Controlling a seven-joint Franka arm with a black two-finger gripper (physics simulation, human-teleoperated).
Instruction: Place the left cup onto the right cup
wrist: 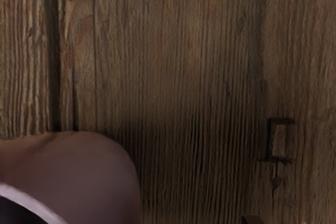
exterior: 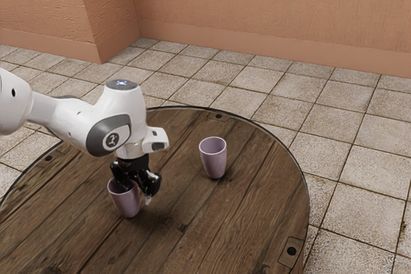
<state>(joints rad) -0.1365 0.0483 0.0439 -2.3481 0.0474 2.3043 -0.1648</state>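
The left cup [exterior: 126, 202], mauve and upright, stands on the round wooden table [exterior: 212, 222] near the exterior view's left. My gripper [exterior: 137, 186] is down at its rim, open, straddling the wall on the side toward the other cup. One finger reaches into the mouth and the other hangs just outside; I see no squeeze on the wall. Close under my hand, the left cup [wrist: 68, 177] appears as a blurred mauve bulge with its pale rim. The right cup [exterior: 212, 156], same colour and upright, stands apart toward the table's middle.
Bare dark planks [wrist: 199, 77] lie under my hand. The table's edge [exterior: 307, 210] curves round at the exterior view's right, with tiled floor [exterior: 359, 158] beyond and a pink wall [exterior: 270, 4] behind.
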